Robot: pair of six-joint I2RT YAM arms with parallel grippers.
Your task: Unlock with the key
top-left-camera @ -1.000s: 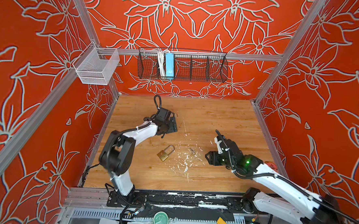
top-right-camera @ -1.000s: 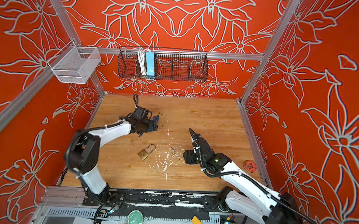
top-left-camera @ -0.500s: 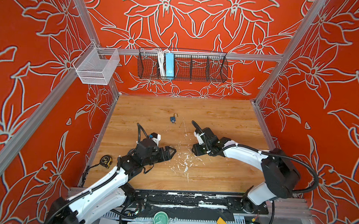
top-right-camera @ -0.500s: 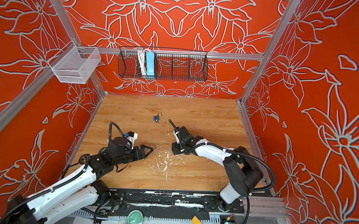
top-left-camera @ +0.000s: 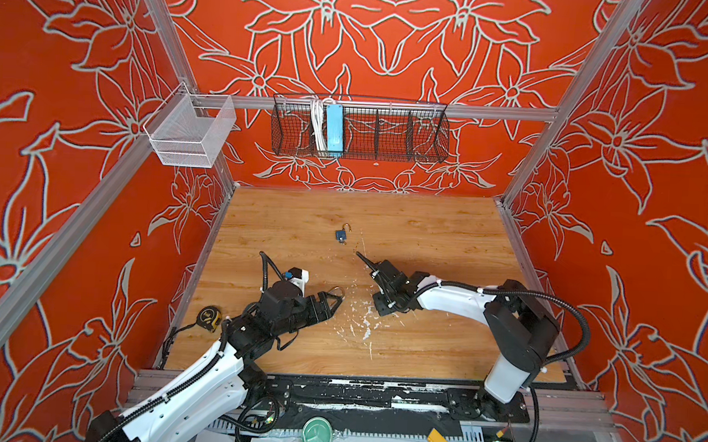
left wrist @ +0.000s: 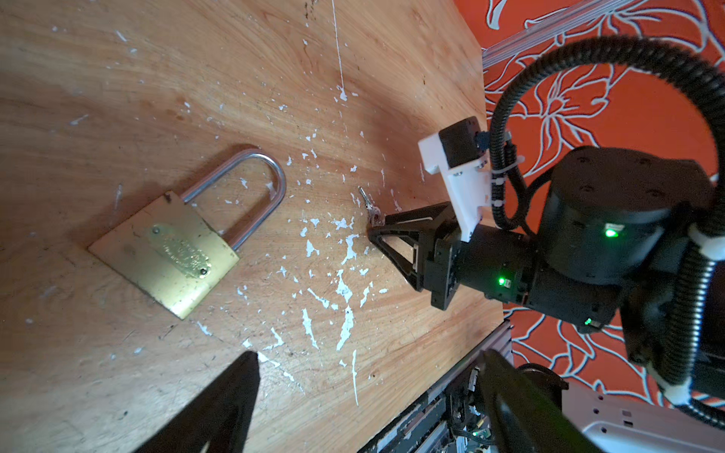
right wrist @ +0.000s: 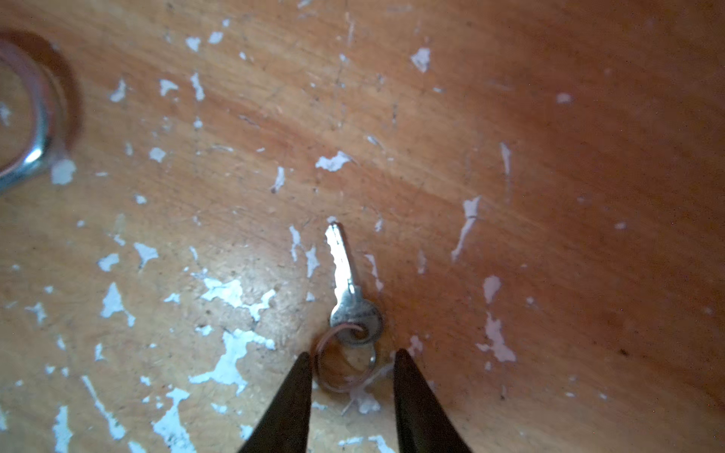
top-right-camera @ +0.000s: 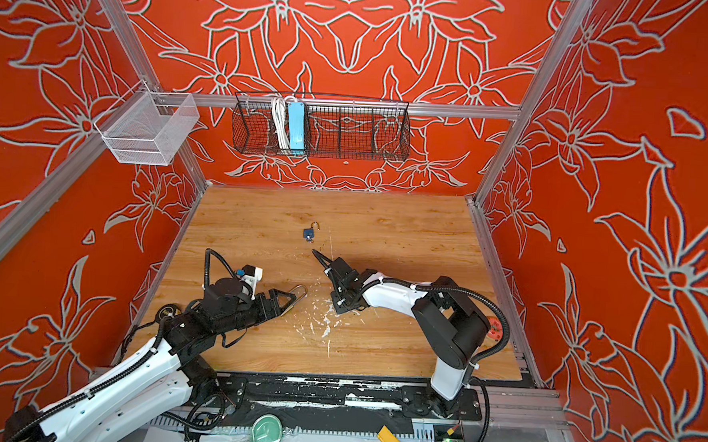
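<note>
Right gripper point(right wrist: 350, 355) straddles the thin ring point(right wrist: 342, 368) of a small silver key point(right wrist: 345, 270), jaws apart.
Left gripper point(left wrist: 368, 355), jaws wide apart, hovers near the rectangular brass padlock point(left wrist: 164, 255).

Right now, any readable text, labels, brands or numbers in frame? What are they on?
Nothing here can be read as text.
brass padlock: stamped lettering on its face, too blurred to read.
tape measure: round label on its side, too small to read.

We see a brass-yellow padlock point(left wrist: 163, 255), a silver key point(right wrist: 347, 282) on a coppery ring point(right wrist: 318, 359), a tan wood-grain table point(top-left-camera: 426, 234) flecked white, and orange-red walls point(top-left-camera: 374, 44) with grey flower outlines.
</note>
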